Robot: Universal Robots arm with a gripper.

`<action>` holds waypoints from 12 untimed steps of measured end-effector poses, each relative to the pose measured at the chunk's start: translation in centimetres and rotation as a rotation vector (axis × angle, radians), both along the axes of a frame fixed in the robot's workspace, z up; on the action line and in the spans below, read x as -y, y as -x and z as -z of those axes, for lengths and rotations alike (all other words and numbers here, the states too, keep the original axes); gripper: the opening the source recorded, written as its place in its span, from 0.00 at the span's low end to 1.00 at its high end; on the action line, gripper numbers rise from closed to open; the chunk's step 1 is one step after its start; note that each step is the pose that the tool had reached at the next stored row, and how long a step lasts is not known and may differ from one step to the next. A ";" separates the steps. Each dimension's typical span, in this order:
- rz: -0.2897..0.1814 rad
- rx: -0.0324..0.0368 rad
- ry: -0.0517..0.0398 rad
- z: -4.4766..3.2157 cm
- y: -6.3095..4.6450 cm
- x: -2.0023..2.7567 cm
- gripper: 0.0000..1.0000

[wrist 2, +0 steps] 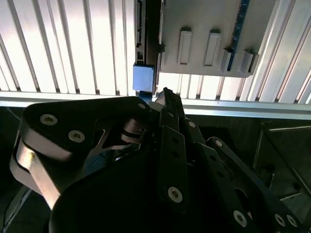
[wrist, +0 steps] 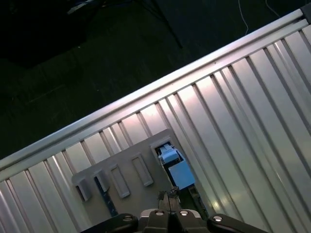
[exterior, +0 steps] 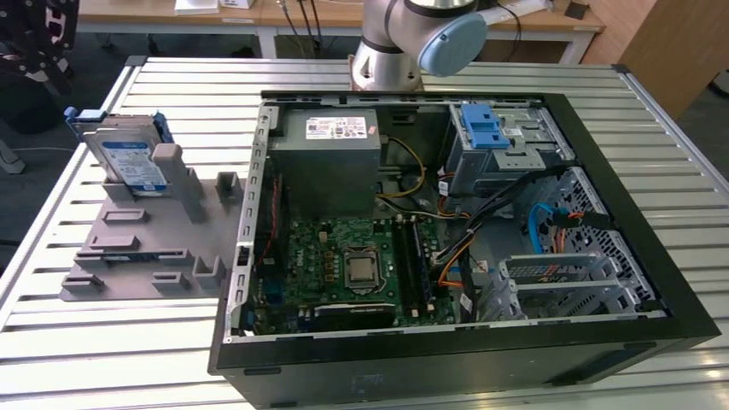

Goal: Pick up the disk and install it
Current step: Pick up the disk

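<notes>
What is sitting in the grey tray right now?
The disk stands upright in the tray's far slots, blue bracket around it. Its lower edge is hidden by the slot uprights.

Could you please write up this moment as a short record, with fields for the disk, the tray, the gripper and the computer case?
disk: upright in a slot of the grey tray, not yet picked up
grey tray: flat on the slatted table, on the exterior view's left of the computer case
gripper: shut, holding nothing, near the disk in both wrist views
computer case: lying open, with its board, cables and drive bays exposed
progress: disk not installed
</notes>
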State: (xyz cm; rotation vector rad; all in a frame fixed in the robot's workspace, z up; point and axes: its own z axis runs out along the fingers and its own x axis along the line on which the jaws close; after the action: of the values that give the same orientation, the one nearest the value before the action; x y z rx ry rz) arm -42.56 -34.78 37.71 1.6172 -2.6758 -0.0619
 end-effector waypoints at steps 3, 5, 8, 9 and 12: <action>-0.034 0.0038 0.0002 0.02 0.0 0.00 0.11; -0.043 0.0150 0.0002 0.10 0.0 0.00 0.11; -0.051 0.0281 0.0003 0.28 0.0 -0.10 0.11; -0.055 0.0285 0.0002 0.32 0.0 -0.14 0.11; -0.068 0.0286 0.0000 0.44 0.0 -0.23 0.11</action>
State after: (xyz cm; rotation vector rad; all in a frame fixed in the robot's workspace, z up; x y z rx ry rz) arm -42.56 -34.55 37.28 1.7211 -2.6383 -0.0381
